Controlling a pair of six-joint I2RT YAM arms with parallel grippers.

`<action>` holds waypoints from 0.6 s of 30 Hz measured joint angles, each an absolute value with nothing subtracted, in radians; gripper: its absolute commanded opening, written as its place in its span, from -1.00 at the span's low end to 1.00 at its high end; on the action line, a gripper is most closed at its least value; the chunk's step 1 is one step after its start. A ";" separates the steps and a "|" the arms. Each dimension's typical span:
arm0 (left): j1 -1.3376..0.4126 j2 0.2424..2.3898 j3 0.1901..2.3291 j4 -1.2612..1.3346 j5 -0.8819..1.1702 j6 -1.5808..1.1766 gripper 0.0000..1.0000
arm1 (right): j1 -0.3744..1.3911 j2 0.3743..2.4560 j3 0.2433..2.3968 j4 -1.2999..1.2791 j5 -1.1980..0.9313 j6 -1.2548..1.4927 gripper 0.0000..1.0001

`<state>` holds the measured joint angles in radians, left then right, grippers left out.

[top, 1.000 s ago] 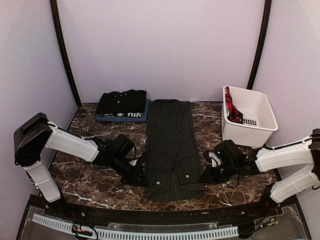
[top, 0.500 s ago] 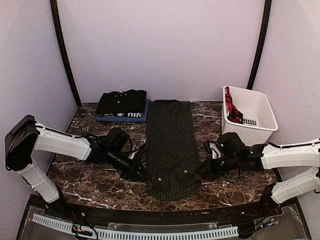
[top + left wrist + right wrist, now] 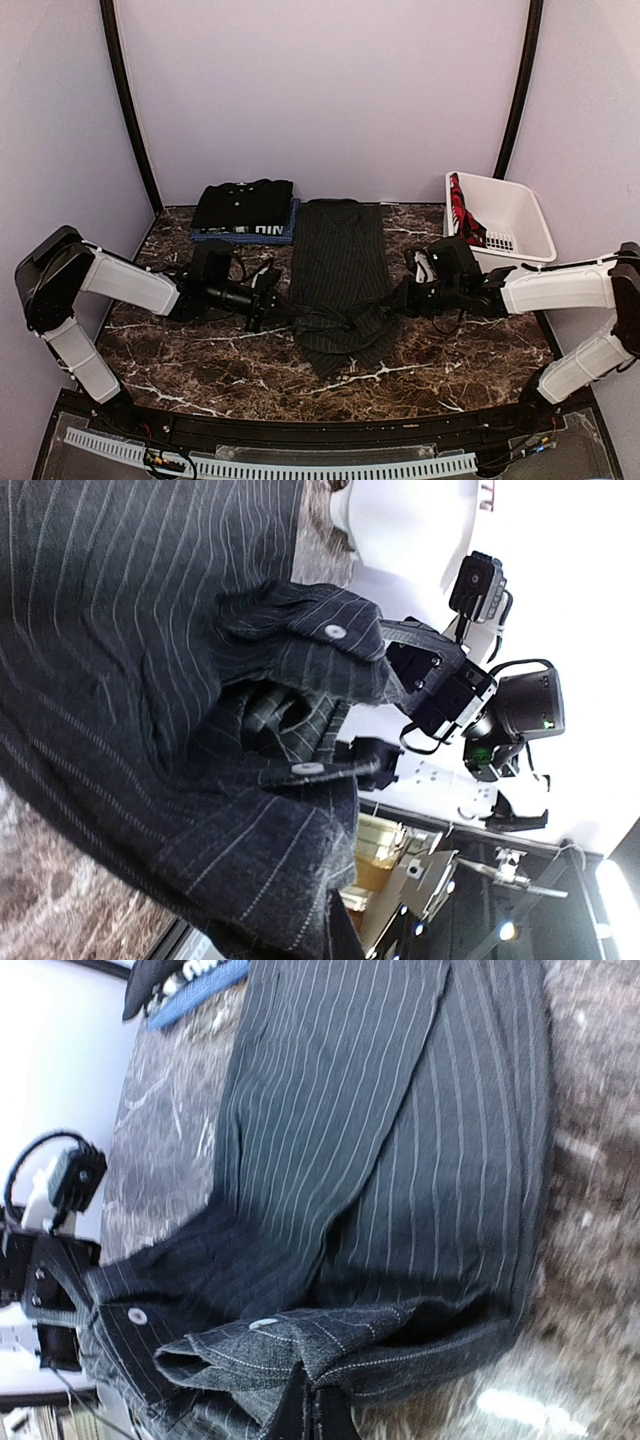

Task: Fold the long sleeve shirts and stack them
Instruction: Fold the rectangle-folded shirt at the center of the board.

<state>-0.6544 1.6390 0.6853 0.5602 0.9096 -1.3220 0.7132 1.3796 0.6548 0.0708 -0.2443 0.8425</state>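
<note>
The black pinstriped shirt (image 3: pixel 338 260) lies lengthwise in the middle of the table, its near end lifted and bunched. My left gripper (image 3: pixel 272 308) is shut on its left near corner. My right gripper (image 3: pixel 397 303) is shut on its right near corner. In the left wrist view the striped cloth (image 3: pixel 150 680) with a buttoned cuff fills the left half of the frame. In the right wrist view the cuff (image 3: pixel 300 1345) folds over my fingertips. A folded plain black shirt (image 3: pixel 243 203) sits on a dark layer with white lettering and a folded blue shirt at the back left.
A white plastic basket (image 3: pixel 505 262) with a red and black garment (image 3: pixel 463 220) stands at the back right, close to my right arm. The marble table (image 3: pixel 180 360) has a dark front edge. Curved black poles rise at both back corners.
Both grippers have moved away from me towards the back, carrying the pinstriped shirt's near end up and over itself. The shirt's near edge has left the front of the table.
</note>
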 measured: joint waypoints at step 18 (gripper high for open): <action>-0.519 2.115 0.920 1.029 0.764 -1.565 -1.00 | 0.579 1.861 1.074 0.141 -0.132 0.715 -1.00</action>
<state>-0.5186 2.1151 0.9195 1.0294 0.7643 -1.5654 0.5785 1.8610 1.0737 0.1413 -0.1322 0.7155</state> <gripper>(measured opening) 0.008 0.003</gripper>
